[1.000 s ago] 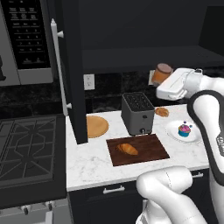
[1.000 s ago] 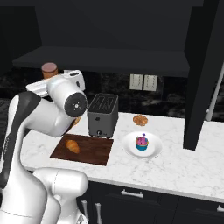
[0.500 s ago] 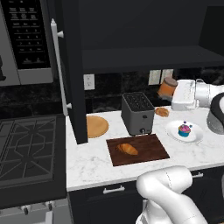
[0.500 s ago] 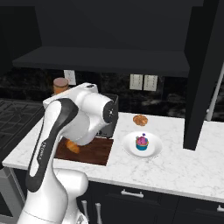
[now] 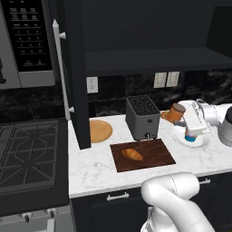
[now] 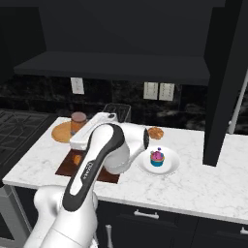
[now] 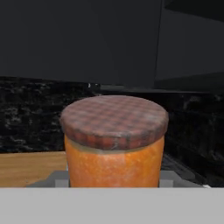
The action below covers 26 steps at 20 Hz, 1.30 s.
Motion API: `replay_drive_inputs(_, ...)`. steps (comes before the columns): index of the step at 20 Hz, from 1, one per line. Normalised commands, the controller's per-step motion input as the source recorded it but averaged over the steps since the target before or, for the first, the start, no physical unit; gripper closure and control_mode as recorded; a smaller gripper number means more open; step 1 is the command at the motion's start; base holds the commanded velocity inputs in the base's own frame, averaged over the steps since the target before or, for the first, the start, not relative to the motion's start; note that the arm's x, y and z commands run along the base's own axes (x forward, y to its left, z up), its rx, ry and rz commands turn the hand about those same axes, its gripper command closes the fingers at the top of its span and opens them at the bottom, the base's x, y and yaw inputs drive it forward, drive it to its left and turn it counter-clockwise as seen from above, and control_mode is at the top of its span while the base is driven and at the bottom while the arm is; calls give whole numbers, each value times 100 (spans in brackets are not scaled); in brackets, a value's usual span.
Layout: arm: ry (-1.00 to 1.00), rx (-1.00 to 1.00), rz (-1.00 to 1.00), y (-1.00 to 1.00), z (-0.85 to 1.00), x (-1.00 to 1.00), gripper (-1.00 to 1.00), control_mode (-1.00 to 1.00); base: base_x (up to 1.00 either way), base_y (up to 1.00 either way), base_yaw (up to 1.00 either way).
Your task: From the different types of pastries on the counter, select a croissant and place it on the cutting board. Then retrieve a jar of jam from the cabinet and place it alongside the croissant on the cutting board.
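Above the white marble desk (image 5: pixel 95 170), the arm has swung down from cabinet height. Its gripper (image 5: pixel 177 116) is clamped on the jar of jam (image 5: pixel 176 113), now beside the toaster (image 5: pixel 142 118), nearing the cutting board (image 5: pixel 156 152) and croissant (image 5: pixel 132 154).

Jar of jam (image 7: pixel 114 139) base cut by hand view's bottom; cutting board (image 6: pixel 72 169) and croissant (image 6: pixel 76 159) partly behind arm in right base view only.
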Motion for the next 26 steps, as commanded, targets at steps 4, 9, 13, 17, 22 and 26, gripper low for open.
replay_drive_inputs(4, 0, -7, 12, 0, -67, 0, 100, -100, 0, 0, 0)
replay_drive_inputs(9, -6, -15, 0, 0, -83, 0, 100, -100, 0, 0, 0)
replay_drive_inputs(13, -12, -7, 0, 0, -49, 11, 100, -100, 0, 0, 0)
replay_drive_inputs(17, -7, 0, 5, 0, -57, 42, 100, -100, 0, 0, 0)
replay_drive_inputs(22, -1, 0, 6, 0, -65, 41, 100, -100, 0, 0, 0)
replay_drive_inputs(26, 1, 0, 3, 0, -38, 33, 100, -100, 0, 0, 0)
